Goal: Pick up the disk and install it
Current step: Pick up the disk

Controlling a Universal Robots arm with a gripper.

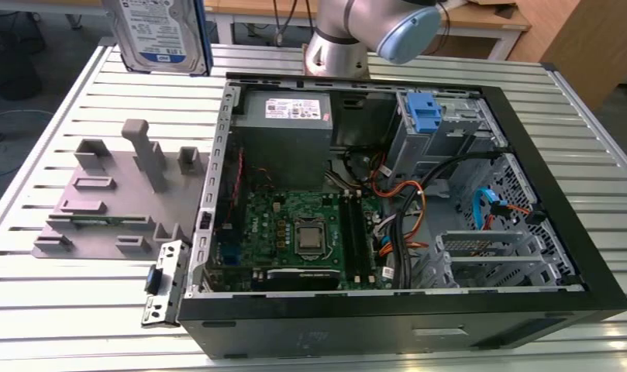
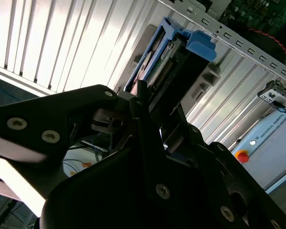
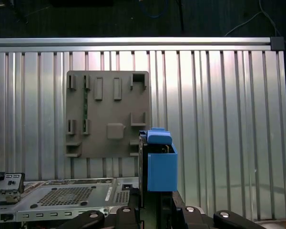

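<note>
Gripper (image 2: 155, 102) is pictured clamped on the disk (image 1: 158, 35), which is held upright in the air and is seen at the top of the exterior view, toward that view's left, well apart from the case (image 1: 396, 318). The disk's white-and-blue label is turned toward the exterior camera, and a blue rail is seen along one edge. In both wrist views the disk is shown edge-on between the black fingers (image 2: 145, 124), with its blue bracket (image 3: 161, 164) at the end away from them.

Beyond the disk in the first wrist view, the slatted aluminium table (image 3: 219, 119) is seen, with a grey tray (image 3: 107, 114) of moulded slots laid flat on it. In the exterior view the tray is placed just beside the case, on that view's left.

The case is laid on its side with the panel off. A green motherboard (image 1: 292, 225) is exposed inside, with a grey power supply (image 1: 282, 112) at the far end and a blue latch (image 1: 422, 112) set upright near it. Orange and black cables (image 1: 406, 194) are strung across the interior. The arm (image 1: 339, 39) is seen behind the case at the table's far edge.
</note>
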